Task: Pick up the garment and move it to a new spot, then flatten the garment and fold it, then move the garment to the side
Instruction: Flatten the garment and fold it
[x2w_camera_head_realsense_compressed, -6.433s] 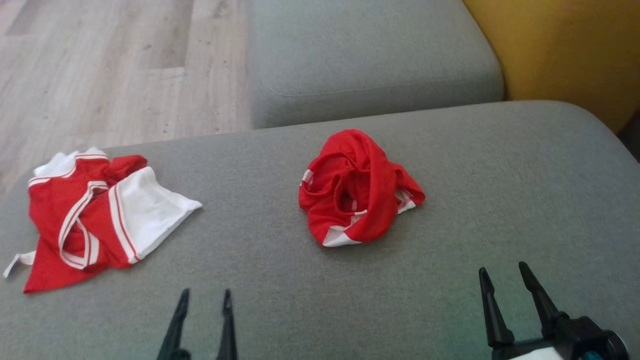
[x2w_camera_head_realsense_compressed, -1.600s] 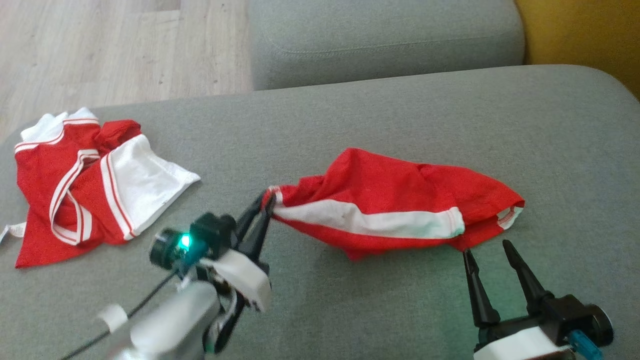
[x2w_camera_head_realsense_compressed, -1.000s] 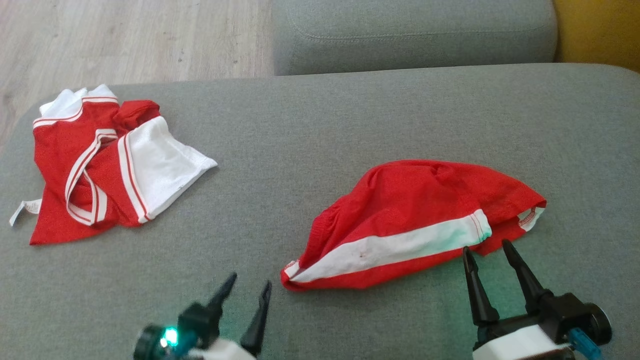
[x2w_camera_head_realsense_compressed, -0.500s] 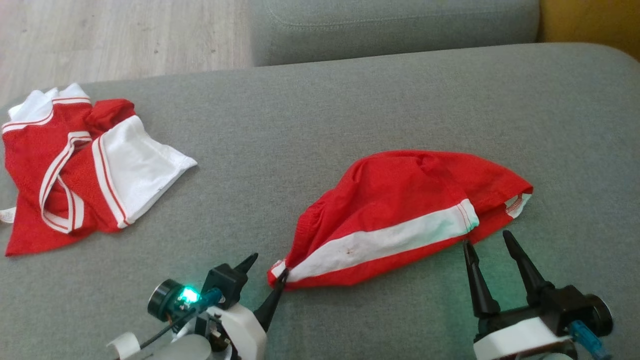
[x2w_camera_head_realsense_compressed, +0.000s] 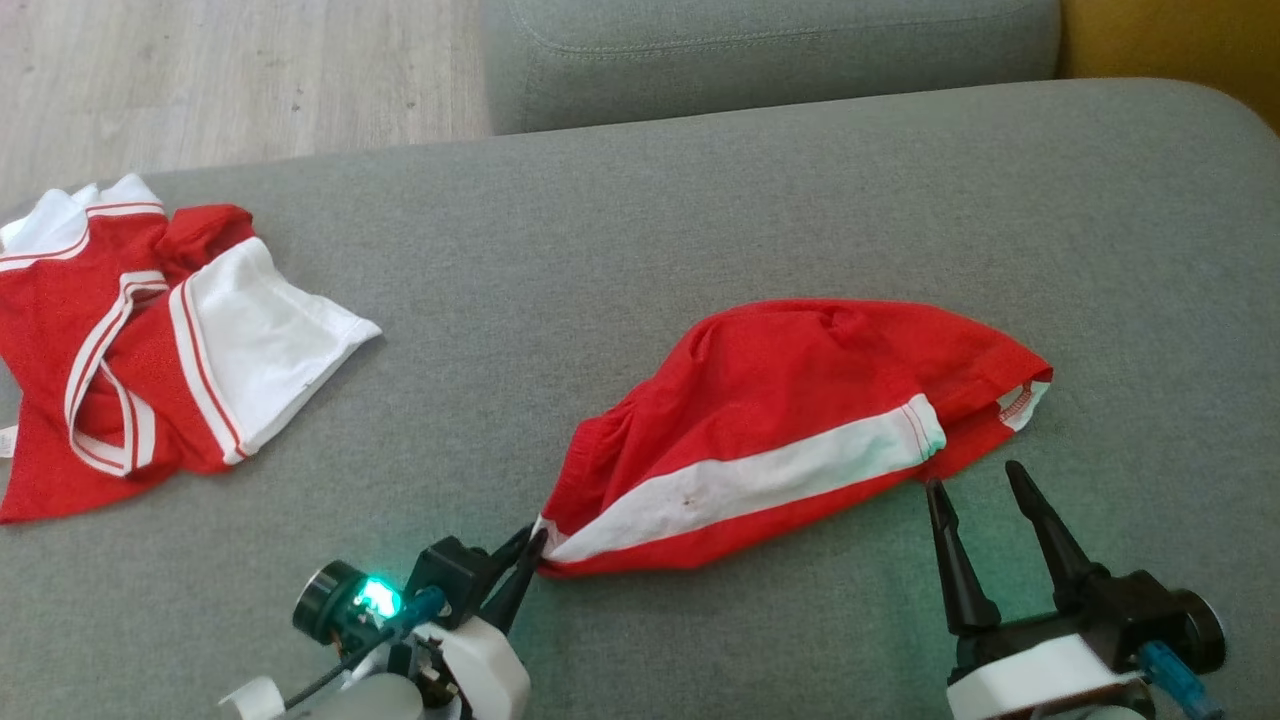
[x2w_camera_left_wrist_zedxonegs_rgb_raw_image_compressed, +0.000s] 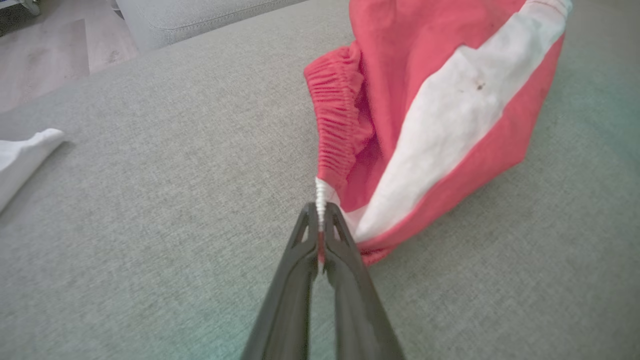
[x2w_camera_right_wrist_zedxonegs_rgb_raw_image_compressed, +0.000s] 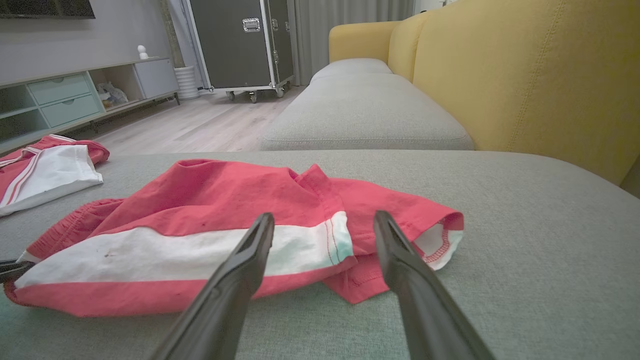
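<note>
The garment (x2w_camera_head_realsense_compressed: 790, 420) is a pair of red shorts with a white side stripe, lying spread out on the grey cushion (x2w_camera_head_realsense_compressed: 640, 250). My left gripper (x2w_camera_head_realsense_compressed: 528, 550) is shut on the white corner of its waistband (x2w_camera_left_wrist_zedxonegs_rgb_raw_image_compressed: 320, 200), at the garment's near left end. In the left wrist view the elastic edge sits pinched between the two fingertips (x2w_camera_left_wrist_zedxonegs_rgb_raw_image_compressed: 320, 220). My right gripper (x2w_camera_head_realsense_compressed: 975, 478) stands open just in front of the garment's leg hem (x2w_camera_right_wrist_zedxonegs_rgb_raw_image_compressed: 435, 240), apart from the cloth (x2w_camera_right_wrist_zedxonegs_rgb_raw_image_compressed: 225, 220), with nothing between its fingers.
A second red and white garment (x2w_camera_head_realsense_compressed: 150, 330) lies crumpled at the cushion's far left (x2w_camera_right_wrist_zedxonegs_rgb_raw_image_compressed: 45, 167). Another grey cushion (x2w_camera_head_realsense_compressed: 770, 50) lies beyond, a yellow sofa back (x2w_camera_right_wrist_zedxonegs_rgb_raw_image_compressed: 525, 70) to the right, and wooden floor (x2w_camera_head_realsense_compressed: 230, 70) at the upper left.
My left gripper was open beside the waistband corner and has shut on it. The garment's near left end has shifted slightly. The right gripper has stayed open in place.
</note>
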